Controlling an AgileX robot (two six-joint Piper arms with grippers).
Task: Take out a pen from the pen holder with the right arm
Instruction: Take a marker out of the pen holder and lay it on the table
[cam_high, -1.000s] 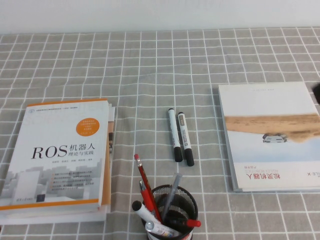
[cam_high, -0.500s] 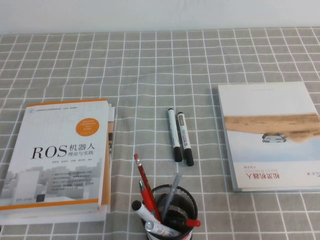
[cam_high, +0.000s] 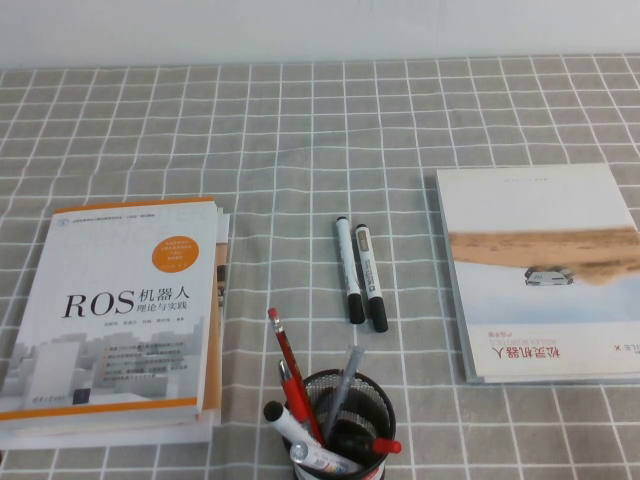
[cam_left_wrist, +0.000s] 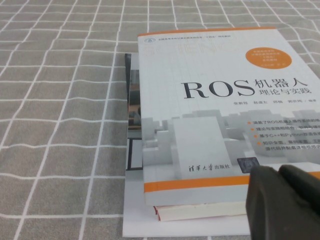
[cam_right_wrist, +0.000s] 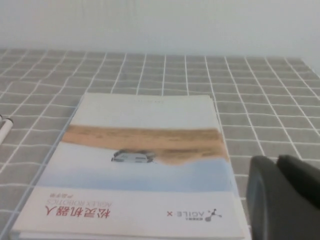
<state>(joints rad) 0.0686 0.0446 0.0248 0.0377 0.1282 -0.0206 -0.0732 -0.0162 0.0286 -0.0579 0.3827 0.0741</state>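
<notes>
Seemingly closed, right gripper (cam_right_wrist: 278, 163) near booklet (cam_right_wrist: 145, 165), left gripper (cam_left_wrist: 278, 173) near ROS book (cam_left_wrist: 210, 125)

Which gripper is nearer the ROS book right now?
Left. The left gripper hangs by a corner of the ROS book, shut. The right gripper, also shut, is by the booklet, well off to the right.

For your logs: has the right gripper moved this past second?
Yes: right gripper, shut, withdrew rightward past the white book's corner, out of high view. Left gripper: by the ROS book.
</notes>
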